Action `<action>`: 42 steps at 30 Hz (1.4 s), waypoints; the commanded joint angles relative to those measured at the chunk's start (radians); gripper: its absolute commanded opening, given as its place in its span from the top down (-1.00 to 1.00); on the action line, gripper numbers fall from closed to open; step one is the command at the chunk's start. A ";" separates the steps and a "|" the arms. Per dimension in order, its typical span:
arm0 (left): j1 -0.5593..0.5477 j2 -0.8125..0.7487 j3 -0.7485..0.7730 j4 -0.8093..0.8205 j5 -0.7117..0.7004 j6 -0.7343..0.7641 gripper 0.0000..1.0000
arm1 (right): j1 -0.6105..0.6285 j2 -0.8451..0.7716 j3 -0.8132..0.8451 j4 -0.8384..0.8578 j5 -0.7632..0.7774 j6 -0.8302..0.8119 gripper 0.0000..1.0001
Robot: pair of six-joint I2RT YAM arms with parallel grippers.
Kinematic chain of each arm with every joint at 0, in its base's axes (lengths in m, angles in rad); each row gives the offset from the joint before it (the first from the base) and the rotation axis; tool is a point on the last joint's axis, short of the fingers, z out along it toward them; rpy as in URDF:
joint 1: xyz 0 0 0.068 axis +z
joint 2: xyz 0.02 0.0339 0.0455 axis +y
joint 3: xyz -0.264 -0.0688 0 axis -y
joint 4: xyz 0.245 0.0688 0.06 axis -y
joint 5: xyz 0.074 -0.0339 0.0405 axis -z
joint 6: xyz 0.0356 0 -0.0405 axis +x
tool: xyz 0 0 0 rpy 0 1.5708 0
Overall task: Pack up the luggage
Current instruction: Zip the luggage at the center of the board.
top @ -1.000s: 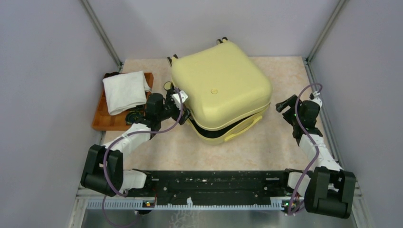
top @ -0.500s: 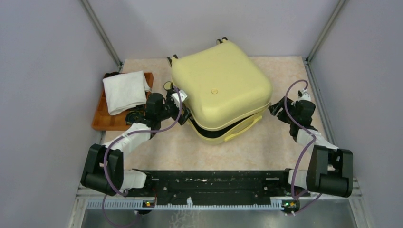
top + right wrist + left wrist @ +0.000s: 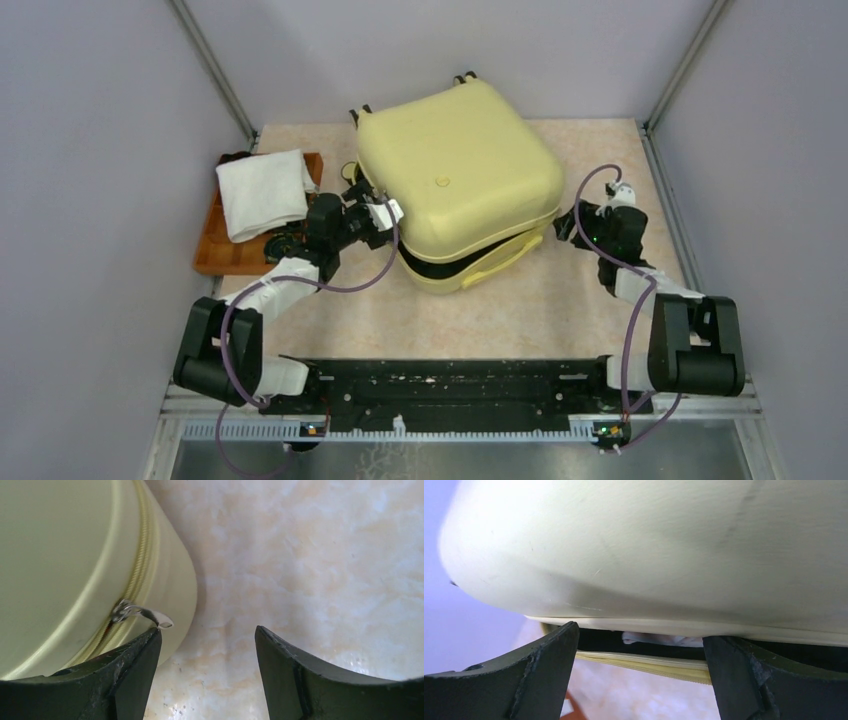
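A beige, marbled table [image 3: 330, 310] sits boxed in by plain lavender-grey walls [image 3: 100, 150], with metal posts [image 3: 210, 65] rising at the far corners. At the left edge a brown tray [image 3: 212, 255] carries a folded white towel [image 3: 262, 190].

The luggage [image 3: 470, 160] lies flat in the middle of the table, toward the back. It is a pale yellow hard shell with rounded corners, small wheels [image 3: 465, 78] at its far edge and a yellow handle [image 3: 500, 262] at the near side. Its lid stands ajar over a dark gap in which a bit of white cloth [image 3: 659, 639] shows.

The left claw [image 3: 385, 215] is spread wide at the lid's left rim. The right claw [image 3: 568, 222] is spread too, gripping nothing, one finger just beside the silver zip pull [image 3: 142, 614].
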 commanded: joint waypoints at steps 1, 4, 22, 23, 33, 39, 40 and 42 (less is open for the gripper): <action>-0.002 0.012 0.034 0.296 0.014 0.185 -0.96 | 0.088 -0.001 0.020 0.210 -0.193 -0.025 -0.43; 0.003 0.021 0.047 0.319 0.021 0.214 -0.96 | 0.134 0.010 0.020 0.241 -0.225 -0.046 -0.43; 0.042 0.085 0.088 0.435 0.062 0.336 -0.96 | 0.015 0.105 0.106 0.184 -0.383 -0.240 -0.45; 0.041 0.083 0.086 0.435 0.064 0.334 -0.96 | 0.014 0.099 0.114 0.160 -0.393 -0.270 -0.46; 0.044 0.088 0.100 0.419 0.051 0.313 -0.96 | 0.013 0.178 0.267 0.032 -0.476 -0.494 -0.52; 0.045 0.102 0.106 0.413 0.058 0.306 -0.96 | 0.013 0.210 0.327 0.054 -0.541 -0.525 -0.34; 0.045 0.103 0.106 0.409 0.056 0.307 -0.96 | 0.013 0.208 0.326 0.060 -0.541 -0.531 -0.29; 0.045 0.107 0.108 0.401 0.056 0.310 -0.96 | 0.013 0.203 0.317 0.078 -0.542 -0.540 -0.17</action>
